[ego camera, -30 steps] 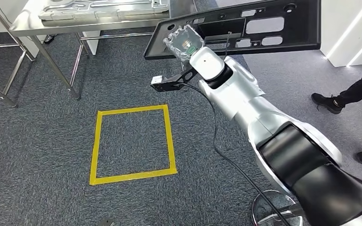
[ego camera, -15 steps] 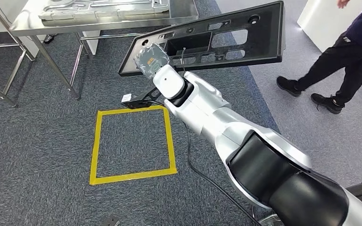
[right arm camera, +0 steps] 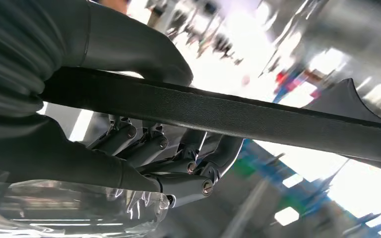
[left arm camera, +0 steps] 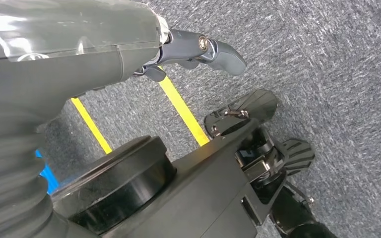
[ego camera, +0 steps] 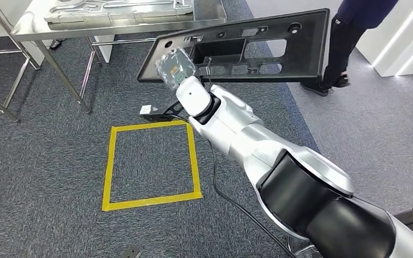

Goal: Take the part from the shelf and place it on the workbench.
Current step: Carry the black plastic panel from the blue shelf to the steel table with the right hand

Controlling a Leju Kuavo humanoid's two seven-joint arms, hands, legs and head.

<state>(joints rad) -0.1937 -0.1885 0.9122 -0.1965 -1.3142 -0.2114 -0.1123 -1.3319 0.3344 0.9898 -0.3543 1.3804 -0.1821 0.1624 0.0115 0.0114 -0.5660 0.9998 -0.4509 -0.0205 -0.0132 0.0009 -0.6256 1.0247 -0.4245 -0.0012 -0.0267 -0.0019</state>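
Note:
The part is a long black panel with several cut-outs, held in the air over the carpet, just right of the metal workbench. My right hand, under a clear plastic cover, grips the panel's left end. In the right wrist view the thumb lies over the panel's edge and the fingers curl beneath it. My left hand hangs over the carpet with nothing in it, its fingers apart.
A silvery pressed sheet part lies on the workbench top. A yellow tape square marks the carpet in front of me. A person stands behind the panel's right end, by a white wall.
My right arm has swung left with the panel, bringing it nearer the workbench. The person has walked from the far right to just behind the panel's right end.

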